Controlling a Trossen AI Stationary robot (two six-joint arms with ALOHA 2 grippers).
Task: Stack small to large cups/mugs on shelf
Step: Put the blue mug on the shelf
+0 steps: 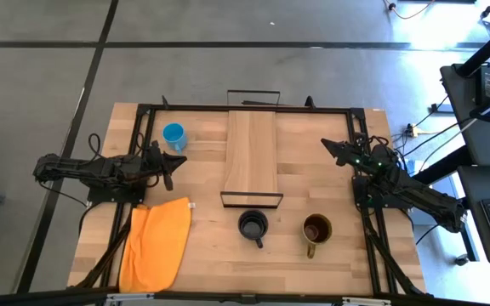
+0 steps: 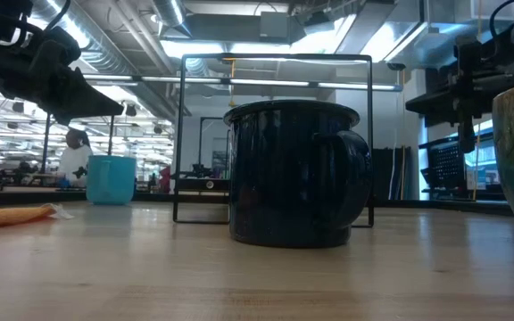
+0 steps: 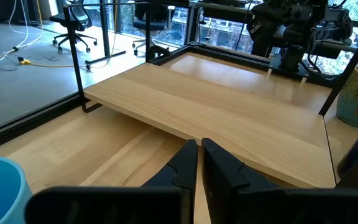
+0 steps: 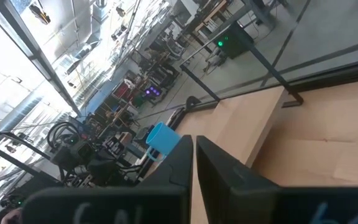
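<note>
Left gripper [image 1: 170, 161], left-centre of the overhead frame, fingers pressed together, holding nothing. Light-blue cup [image 1: 174, 134] sits just above it in that frame, near the table's far edge; this arm is plainly the nearer one. Orange cloth [image 1: 155, 241] lies lower left, well clear of that path.

Shelf [image 1: 252, 157] runs top to bottom through frame centre, long axis away from the camera edge, top bare. Below its near wire frame stands the black mug [image 1: 253, 224], handle pointing down-frame; right of it the olive-yellow mug [image 1: 316, 229], handle also down-frame.

Right gripper [image 1: 333, 148], upper right of centre, fingers likewise together and empty, waiting beside the shelf's right edge.

Judgement: to reach the blue cup the left fingers must first spread. Nothing blocks the way; the black table rail [image 1: 143, 127] is close behind.
</note>
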